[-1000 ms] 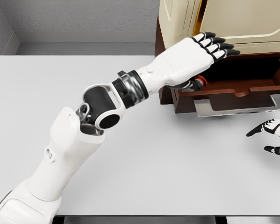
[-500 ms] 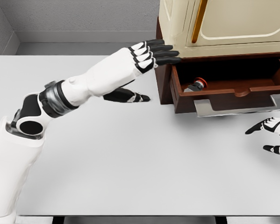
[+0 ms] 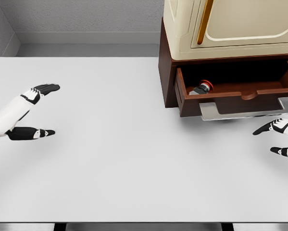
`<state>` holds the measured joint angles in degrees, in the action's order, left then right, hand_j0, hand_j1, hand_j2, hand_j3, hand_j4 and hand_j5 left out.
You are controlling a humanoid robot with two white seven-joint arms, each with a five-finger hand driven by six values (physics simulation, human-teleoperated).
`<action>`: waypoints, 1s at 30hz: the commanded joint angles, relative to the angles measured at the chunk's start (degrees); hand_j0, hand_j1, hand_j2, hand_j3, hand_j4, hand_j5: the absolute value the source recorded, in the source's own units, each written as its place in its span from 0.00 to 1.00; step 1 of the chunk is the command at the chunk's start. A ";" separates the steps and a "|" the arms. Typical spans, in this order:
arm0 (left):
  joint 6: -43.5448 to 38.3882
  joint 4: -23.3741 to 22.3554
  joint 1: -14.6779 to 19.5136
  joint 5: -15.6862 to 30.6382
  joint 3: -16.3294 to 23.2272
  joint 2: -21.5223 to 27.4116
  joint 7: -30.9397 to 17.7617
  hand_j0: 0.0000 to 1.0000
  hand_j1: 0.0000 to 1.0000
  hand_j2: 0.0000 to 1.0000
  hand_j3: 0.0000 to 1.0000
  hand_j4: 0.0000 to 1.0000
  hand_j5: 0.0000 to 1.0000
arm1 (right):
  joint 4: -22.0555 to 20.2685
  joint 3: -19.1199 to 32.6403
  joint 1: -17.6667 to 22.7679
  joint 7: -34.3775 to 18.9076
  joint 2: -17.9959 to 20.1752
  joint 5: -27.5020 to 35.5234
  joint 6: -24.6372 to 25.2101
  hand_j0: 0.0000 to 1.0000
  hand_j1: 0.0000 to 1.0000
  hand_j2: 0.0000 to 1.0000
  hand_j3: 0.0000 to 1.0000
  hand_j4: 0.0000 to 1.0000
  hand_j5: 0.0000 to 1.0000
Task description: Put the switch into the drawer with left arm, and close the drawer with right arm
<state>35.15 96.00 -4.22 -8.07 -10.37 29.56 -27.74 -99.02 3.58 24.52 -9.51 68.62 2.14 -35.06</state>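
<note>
Switch (image 3: 202,87) lies in the open drawer (image 3: 240,94), left end, at the table's (image 3: 134,159) far right corner. Left hand (image 3: 24,113) at left edge, fingers spread, empty. Right hand (image 3: 281,139) at right edge below the drawer, spread, empty.

Right hand (image 3: 282,138) cut off at right edge, switch (image 3: 202,88) half hidden (behind drawer (image 3: 240,98) front)

A bare simulated test room: a plain white table (image 3: 134,159), grey walls (image 3: 81,17), and one cabinet (image 3: 230,29) with an open drawer (image 3: 240,98).
</note>
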 commanded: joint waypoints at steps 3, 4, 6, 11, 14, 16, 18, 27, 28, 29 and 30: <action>-0.15 -4.69 -0.17 1.30 -3.42 -0.64 -6.09 1.00 1.00 1.00 1.00 1.00 1.00 | 0.06 -0.07 0.00 0.02 0.02 0.41 0.06 0.70 0.70 0.70 0.70 0.70 0.70; -0.15 -4.69 -0.18 1.39 -3.60 -1.53 -6.97 1.00 1.00 1.00 1.00 1.00 1.00 | 0.06 -0.07 0.00 0.02 -0.07 0.41 0.06 0.70 0.70 0.70 0.70 0.70 0.70; -0.15 -4.69 -0.18 1.30 -3.95 -1.61 -7.26 1.00 1.00 1.00 1.00 1.00 1.00 | -0.29 -0.07 -0.09 0.02 -0.15 0.67 0.06 0.70 0.70 0.70 0.70 0.70 0.70; -0.15 -4.69 -0.26 1.30 -4.31 -1.70 -7.26 1.00 1.00 1.00 1.00 1.00 1.00 | -0.47 -0.07 -0.44 -0.07 -0.94 1.55 0.06 0.70 0.70 0.70 0.70 0.70 0.70; -0.15 -4.69 -0.26 1.30 -4.39 -3.37 -7.26 1.00 1.00 1.00 1.00 1.00 1.00 | -0.47 -0.16 -1.76 -0.33 -3.05 0.85 0.06 0.70 0.70 0.70 0.70 0.70 0.70; -0.15 -4.42 -0.26 1.30 -4.39 -3.37 -7.26 1.00 1.00 1.00 1.00 1.00 1.00 | -0.38 -0.33 -1.93 -0.51 -4.02 0.24 0.06 0.70 0.70 0.70 0.70 0.70 0.70; -0.15 -4.51 -0.26 1.30 -4.39 -3.37 -7.26 1.00 1.00 1.00 1.00 1.00 1.00 | -0.03 -0.51 -3.16 -0.51 -6.13 -1.08 0.06 0.72 0.72 0.72 0.72 0.72 0.72; -0.15 -4.60 -0.26 1.30 -4.39 -3.37 -7.26 1.00 1.00 1.00 1.00 1.00 1.00 | 0.23 -2.70 -6.68 -0.42 -10.26 -3.28 0.06 0.72 0.72 0.72 0.72 0.72 0.72; -0.15 -4.60 -0.26 1.30 -4.39 -3.37 -7.26 1.00 1.00 1.00 1.00 1.00 1.00 | 0.32 -3.14 -7.29 -0.33 -10.26 -3.28 0.06 0.72 0.72 0.72 0.72 0.72 0.72; -0.15 -4.60 -0.26 1.30 -4.39 -3.37 -7.26 1.00 1.00 1.00 1.00 1.00 1.00 | 0.32 -3.23 -7.56 -0.33 -10.17 -3.19 0.06 0.72 0.72 0.72 0.72 0.72 0.72; -0.15 -4.60 -0.26 1.30 -4.39 -3.37 -7.26 1.00 1.00 1.00 1.00 1.00 1.00 | 0.23 -3.23 -7.82 -0.33 -10.09 -3.19 0.06 0.72 0.72 0.72 0.72 0.72 0.72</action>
<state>35.15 91.40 -4.48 -7.24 -14.79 26.15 -35.02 -98.28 1.05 16.17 -10.28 58.49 -3.15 -35.11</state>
